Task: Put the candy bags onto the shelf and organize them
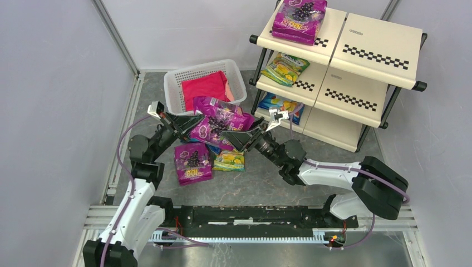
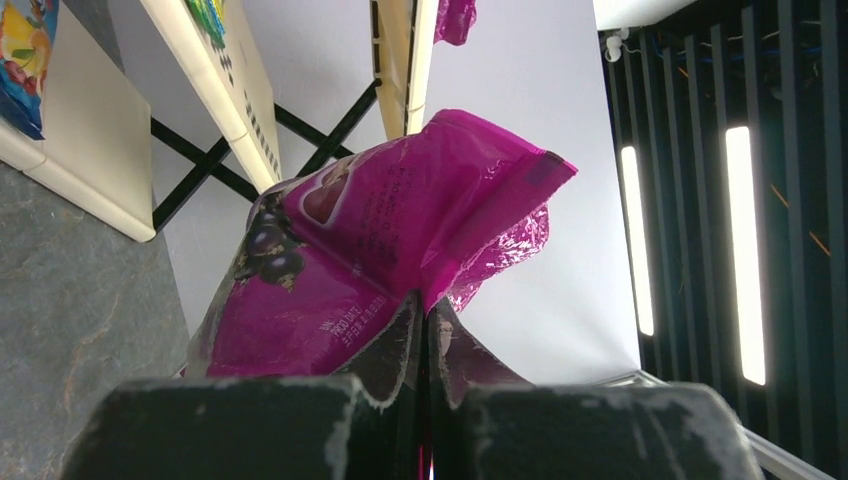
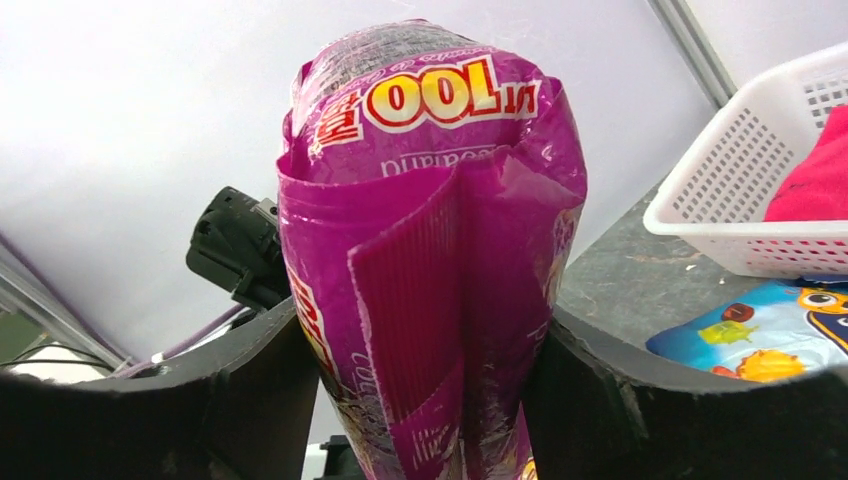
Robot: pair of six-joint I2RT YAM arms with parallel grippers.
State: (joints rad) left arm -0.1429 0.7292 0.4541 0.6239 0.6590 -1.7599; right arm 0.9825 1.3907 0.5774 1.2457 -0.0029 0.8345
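Observation:
A magenta grape candy bag (image 1: 220, 123) hangs above the table between both arms. My left gripper (image 1: 186, 123) is shut on its thin edge (image 2: 425, 310). My right gripper (image 1: 240, 138) has come in from the right, and both its fingers press the bag's sides (image 3: 420, 315). Below lie another magenta bag (image 1: 192, 163), a green-yellow lemon bag (image 1: 229, 160) and a blue bag (image 3: 770, 335). The cream shelf (image 1: 378, 55) stands at the back right. It holds a magenta bag (image 1: 299, 19) on top, a lemon bag (image 1: 285, 68) in the middle and a blue bag (image 1: 281, 104) at the bottom.
A white lattice basket (image 1: 189, 80) holding a pink cloth (image 1: 206, 86) stands just behind the held bag, left of the shelf. Enclosure walls close in the left side and the back. The shelf's right halves are bare.

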